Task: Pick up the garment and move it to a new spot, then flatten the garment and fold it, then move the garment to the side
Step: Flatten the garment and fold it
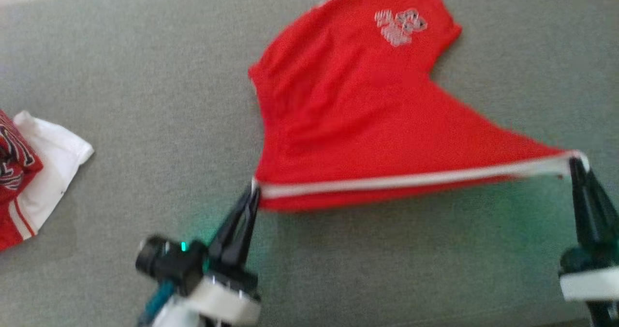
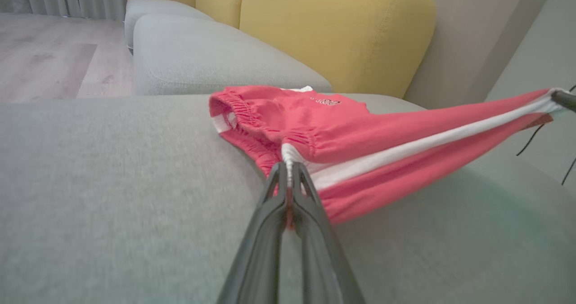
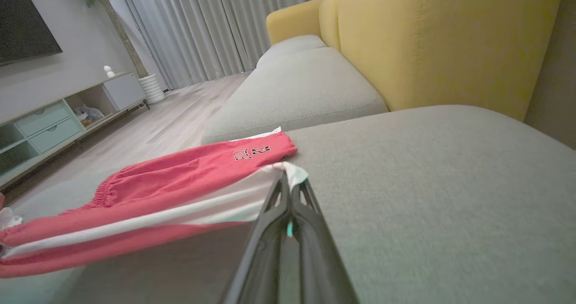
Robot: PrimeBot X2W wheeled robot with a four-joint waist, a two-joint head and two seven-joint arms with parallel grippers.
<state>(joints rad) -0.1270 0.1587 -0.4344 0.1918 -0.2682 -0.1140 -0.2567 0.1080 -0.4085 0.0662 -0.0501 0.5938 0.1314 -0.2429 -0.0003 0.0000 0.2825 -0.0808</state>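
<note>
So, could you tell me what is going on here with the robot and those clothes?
The robot holds a pair of red shorts over a grey cushion, with both grippers shut on the side that has the white stripe. The left gripper pinches the waistband end and the right gripper pinches the leg end, so that edge is stretched taut and lifted. The far part of the shorts lies on the cushion. A red and white garment lies off to the left.
</note>
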